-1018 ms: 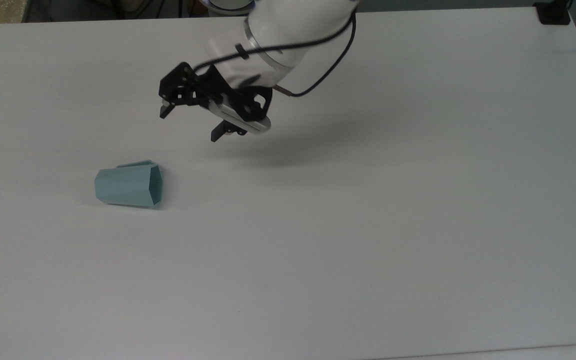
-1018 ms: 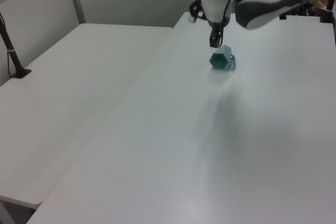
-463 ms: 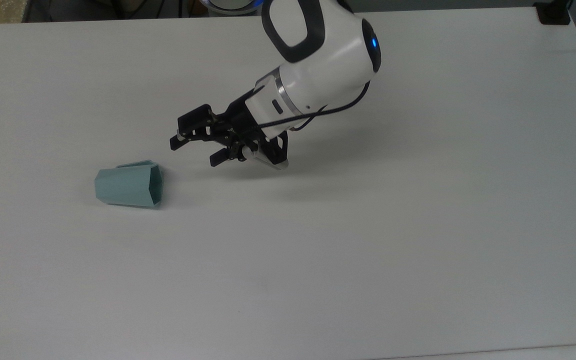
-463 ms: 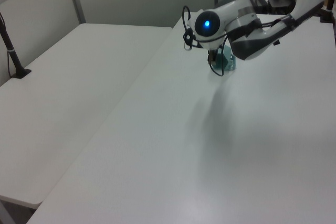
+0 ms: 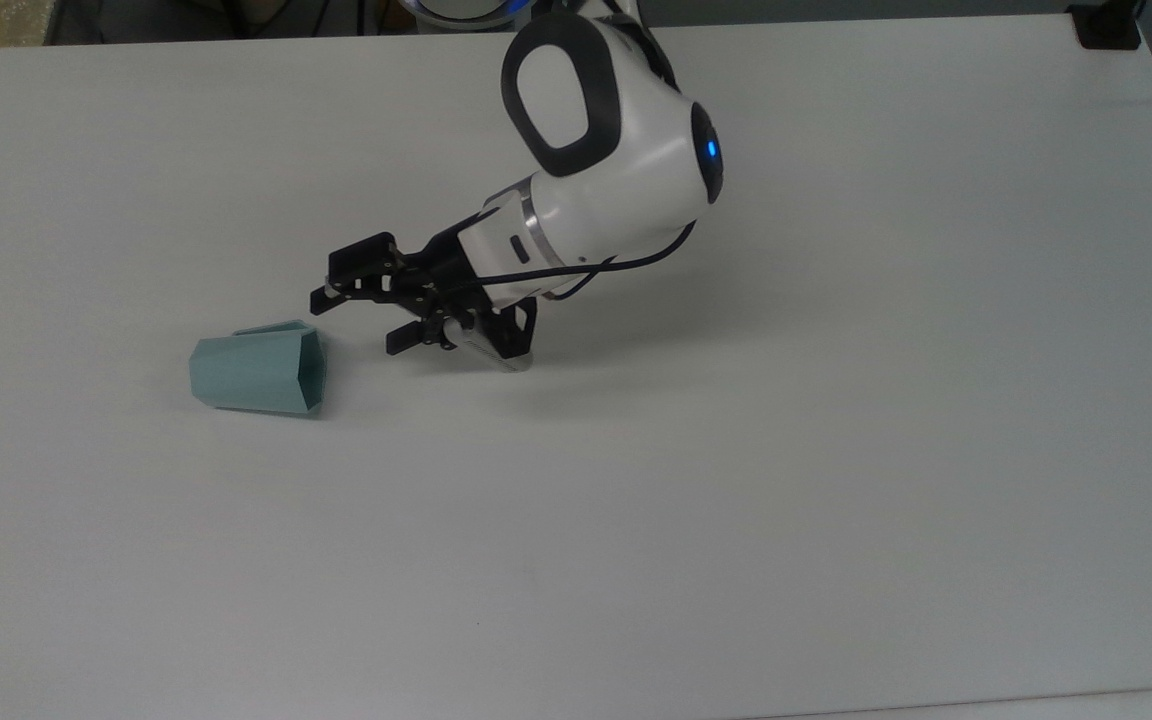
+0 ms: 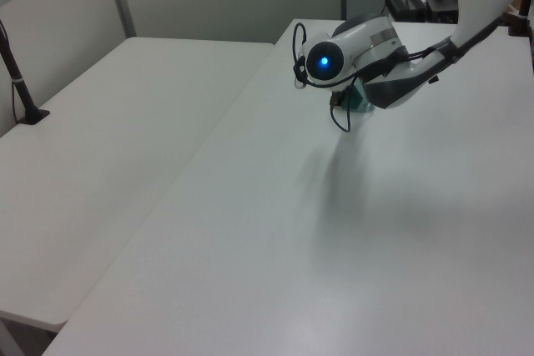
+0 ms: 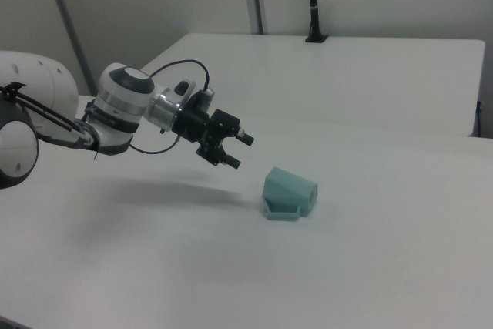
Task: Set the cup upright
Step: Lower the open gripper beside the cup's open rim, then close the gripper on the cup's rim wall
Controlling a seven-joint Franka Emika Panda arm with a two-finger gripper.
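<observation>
- The gripper (image 5: 356,322) has its jaws spread wide and holds nothing, its fingertips (image 7: 248,142) aimed at the cup's mouth.
- The cup (image 5: 258,371) lies on its side just beside them, apart.
- Bare white table (image 5: 736,500) spreads all round, edges well off.

– Where's the cup (image 5: 258,372)?
– Lying on its side on the table (image 5: 836,450), mouth toward the top view's right, handle on the far side.
– And the gripper (image 5: 358,320)?
– Just right of the mouth, not touching, fingers (image 5: 320,300) spread and pointing at the cup, low over the table.
</observation>
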